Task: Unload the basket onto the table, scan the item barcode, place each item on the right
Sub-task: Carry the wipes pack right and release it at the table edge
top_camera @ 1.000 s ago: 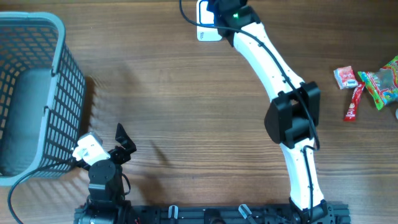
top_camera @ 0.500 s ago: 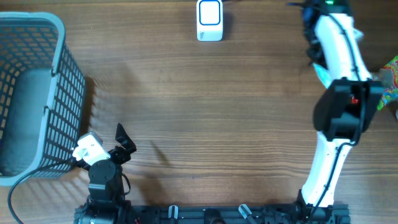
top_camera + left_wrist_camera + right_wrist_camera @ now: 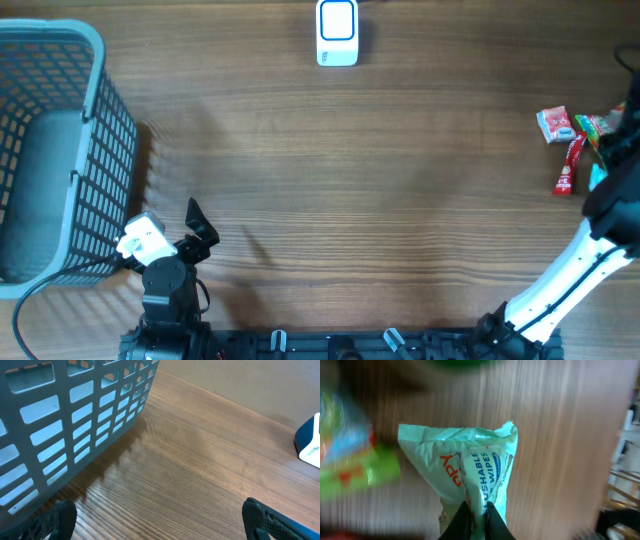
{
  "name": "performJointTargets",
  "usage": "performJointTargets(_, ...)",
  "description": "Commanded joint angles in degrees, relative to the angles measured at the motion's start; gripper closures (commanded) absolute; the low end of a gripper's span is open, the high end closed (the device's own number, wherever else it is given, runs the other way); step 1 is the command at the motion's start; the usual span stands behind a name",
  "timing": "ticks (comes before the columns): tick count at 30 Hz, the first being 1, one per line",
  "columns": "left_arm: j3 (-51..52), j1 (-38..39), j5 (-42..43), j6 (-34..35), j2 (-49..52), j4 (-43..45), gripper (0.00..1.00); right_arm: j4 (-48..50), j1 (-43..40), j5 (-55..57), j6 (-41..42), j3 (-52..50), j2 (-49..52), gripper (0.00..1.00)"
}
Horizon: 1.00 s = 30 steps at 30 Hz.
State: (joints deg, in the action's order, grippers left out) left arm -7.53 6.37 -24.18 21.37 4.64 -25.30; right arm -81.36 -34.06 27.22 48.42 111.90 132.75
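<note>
Fingers of R gripper [image 3: 474, 512] clenched on 1 wipes pack [image 3: 470, 460]; L gripper [image 3: 160, 522] spread wide. 1 scanner [image 3: 337, 33] far centre, 1 basket [image 3: 95, 60] left, 3 snack pkts [image 3: 555, 123] right.

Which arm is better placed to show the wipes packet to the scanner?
Right. The right pincer is shut on the wipes packet. The left pincer is open and empty beside the basket, so it would probably need a handover first. The scanner stands at the far middle edge.

I see the wooden table [image 3: 350, 200] carrying the scanner [image 3: 337, 32]; basket [image 3: 60, 40] well left of it, snack packets [image 3: 556, 124] well right.
</note>
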Motion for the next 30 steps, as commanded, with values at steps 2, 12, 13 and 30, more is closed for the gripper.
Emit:
performJointTargets(2, 0.22, 0.26, -0.79, 0.09, -0.35, 0.2, 0.0, 5.77, 0.13, -0.72, -4.9, -1.9, -1.25, 0.38)
performJointTargets(12, 0.22, 0.26, -0.79, 0.09, -0.35, 0.2, 0.0, 10.32, 18.23, -33.55, -26.38, 7.8, -29.66, 0.01)
performJointTargets(13, 0.22, 0.26, -0.81, 0.09, -0.35, 0.2, 0.0, 10.4, 22.12, -34.84, -27.47, 7.8, -33.64, 0.0)
performJointTargets(30, 0.22, 0.26, -0.79, 0.11, -0.35, 0.2, 0.0, 0.22, 32.13, -34.6, -28.83, 7.78, -63.58, 0.0)
